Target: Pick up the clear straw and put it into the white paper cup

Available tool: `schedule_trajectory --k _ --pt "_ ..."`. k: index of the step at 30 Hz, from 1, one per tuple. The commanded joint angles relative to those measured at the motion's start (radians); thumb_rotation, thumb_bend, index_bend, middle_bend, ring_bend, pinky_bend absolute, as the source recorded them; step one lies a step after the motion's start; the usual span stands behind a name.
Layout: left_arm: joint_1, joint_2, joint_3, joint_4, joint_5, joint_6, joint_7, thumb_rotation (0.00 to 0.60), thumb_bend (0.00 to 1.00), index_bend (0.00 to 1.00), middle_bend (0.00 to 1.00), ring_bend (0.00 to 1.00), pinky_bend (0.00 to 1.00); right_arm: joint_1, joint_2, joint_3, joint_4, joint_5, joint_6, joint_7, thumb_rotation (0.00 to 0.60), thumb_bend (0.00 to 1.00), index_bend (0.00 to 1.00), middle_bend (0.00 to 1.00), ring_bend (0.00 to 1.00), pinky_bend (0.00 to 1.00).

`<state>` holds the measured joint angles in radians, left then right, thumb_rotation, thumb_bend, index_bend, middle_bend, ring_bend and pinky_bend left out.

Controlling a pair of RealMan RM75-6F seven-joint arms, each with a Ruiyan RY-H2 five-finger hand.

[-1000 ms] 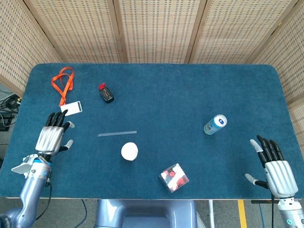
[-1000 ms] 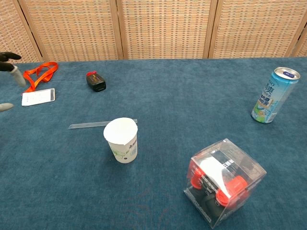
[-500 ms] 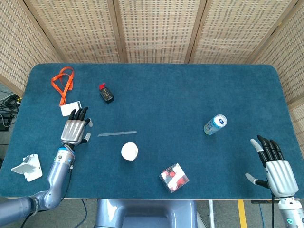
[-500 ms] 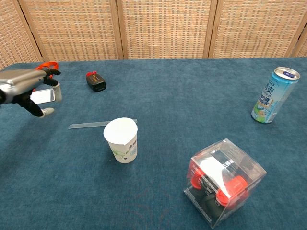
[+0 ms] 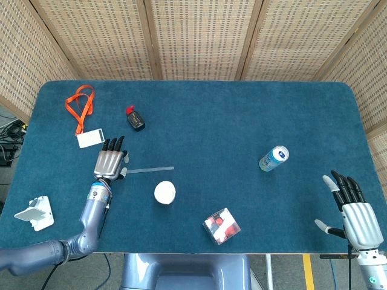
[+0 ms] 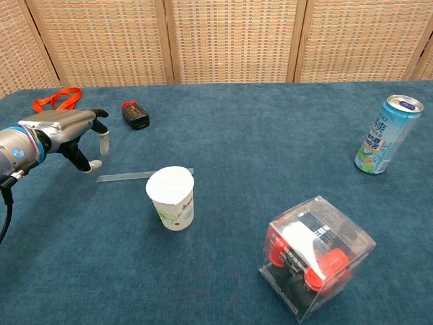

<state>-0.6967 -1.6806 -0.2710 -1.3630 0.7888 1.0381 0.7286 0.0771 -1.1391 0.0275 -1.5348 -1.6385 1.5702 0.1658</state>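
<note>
The clear straw [image 5: 149, 170] [image 6: 126, 177] lies flat on the blue cloth, just behind the upright white paper cup [image 5: 164, 193] [image 6: 172, 198]. My left hand [image 5: 110, 159] [image 6: 66, 129] hovers palm down at the straw's left end, fingers apart, holding nothing. Whether its thumb touches the straw I cannot tell. At the table's near right corner my right hand [image 5: 352, 206] stays open and empty; the chest view does not show it.
An orange lanyard with a white card [image 5: 81, 109] and a black-and-red device [image 5: 135, 118] [image 6: 135, 114] lie behind the left hand. A drink can [image 5: 274, 158] [image 6: 389, 134] stands at the right. A clear box [image 5: 221, 225] [image 6: 316, 256] sits near the front edge. A white object [image 5: 35, 212] lies front left.
My left hand has swept from the table's left edge rightward to the straw's left end. The right hand has barely moved. Straw and cup are unmoved.
</note>
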Motion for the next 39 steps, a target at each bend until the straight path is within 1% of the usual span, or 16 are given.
schedule_trajectory --k 1,7,13,18,22,32,39 --pt "-0.016 -0.018 0.004 0.016 -0.02 -0.005 0.012 0.6 0.39 0.49 0.0 0.0 0.0 0.002 0.001 0.002 0.004 0.005 -0.004 0.011 0.6 0.09 0.05 0.0 0.0 0.0" --pt "-0.05 -0.067 0.014 0.055 -0.043 -0.002 0.037 0.6 0.39 0.5 0.0 0.0 0.0 0.003 0.003 0.004 0.01 0.011 -0.008 0.03 0.6 0.09 0.05 0.0 0.0 0.0" --pt "-0.076 -0.093 0.018 0.083 -0.069 -0.006 0.059 0.6 0.4 0.5 0.0 0.0 0.0 0.005 0.006 0.007 0.015 0.022 -0.014 0.05 0.6 0.09 0.05 0.0 0.0 0.0" --pt "-0.088 -0.1 0.022 0.09 -0.088 -0.008 0.072 0.6 0.4 0.5 0.0 0.0 0.0 0.005 0.008 0.009 0.017 0.023 -0.014 0.062 0.6 0.09 0.05 0.0 0.0 0.0" --pt "-0.094 -0.101 0.027 0.087 -0.091 -0.008 0.073 0.6 0.45 0.49 0.0 0.0 0.0 0.006 0.007 0.008 0.019 0.024 -0.017 0.067 0.6 0.09 0.05 0.0 0.0 0.0" --pt "-0.114 -0.109 0.028 0.085 -0.115 -0.005 0.087 0.6 0.45 0.48 0.0 0.0 0.0 0.005 0.009 0.009 0.019 0.023 -0.014 0.074 0.6 0.09 0.05 0.0 0.0 0.0" --pt "-0.122 -0.113 0.041 0.086 -0.134 -0.003 0.104 0.6 0.45 0.47 0.0 0.0 0.0 0.005 0.008 0.009 0.021 0.023 -0.012 0.079 0.6 0.09 0.05 0.0 0.0 0.0"
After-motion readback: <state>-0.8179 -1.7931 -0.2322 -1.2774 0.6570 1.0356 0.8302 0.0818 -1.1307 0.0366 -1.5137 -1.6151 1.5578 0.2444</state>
